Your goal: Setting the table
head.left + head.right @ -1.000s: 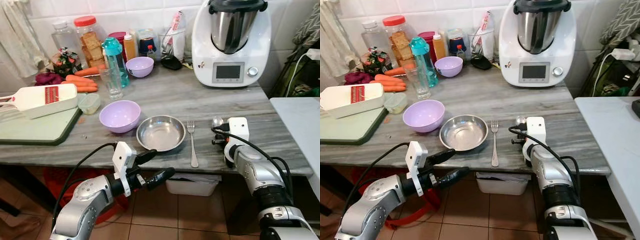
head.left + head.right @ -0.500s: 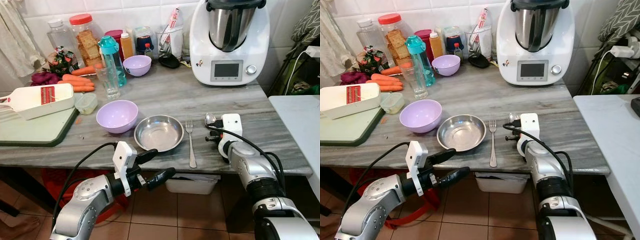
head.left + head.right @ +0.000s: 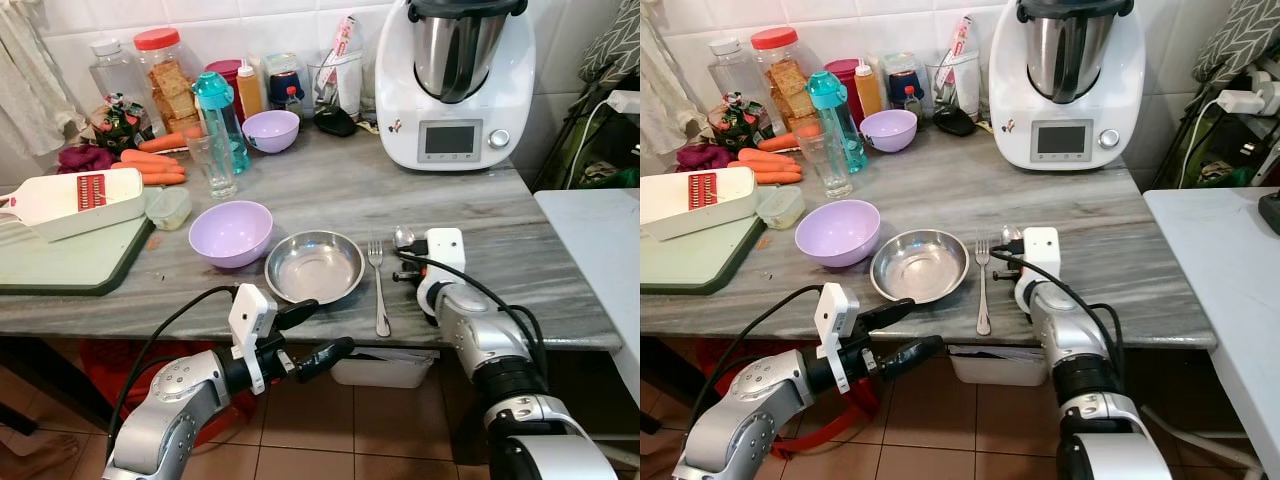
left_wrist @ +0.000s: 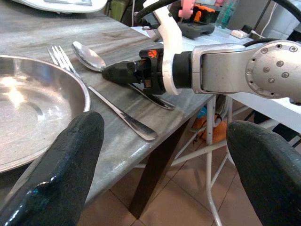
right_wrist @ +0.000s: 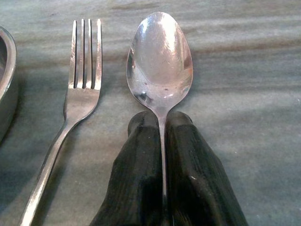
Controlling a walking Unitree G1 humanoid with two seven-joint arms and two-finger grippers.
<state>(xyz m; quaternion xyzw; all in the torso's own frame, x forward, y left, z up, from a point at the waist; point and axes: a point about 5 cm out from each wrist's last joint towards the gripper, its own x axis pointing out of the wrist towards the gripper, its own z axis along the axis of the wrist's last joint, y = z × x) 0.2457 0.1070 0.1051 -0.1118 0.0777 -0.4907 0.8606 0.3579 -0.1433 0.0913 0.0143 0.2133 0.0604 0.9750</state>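
Right gripper [image 5: 162,141] is clenched on the neck of the spoon [image 5: 160,61] and has carried it leftward over the last second, closer to the fork [image 3: 378,285]. Spoon bowl now lies just beside the fork tines on the bench [image 3: 520,260], right of the steel bowl [image 3: 315,266]. Judgement: placement nearly complete; release outstanding. Left gripper [image 3: 310,335] stays released, fingers spread, in front of the bench edge. Right wrist view confirms the clamp on the spoon; left wrist view shows the spoon low, near the bench
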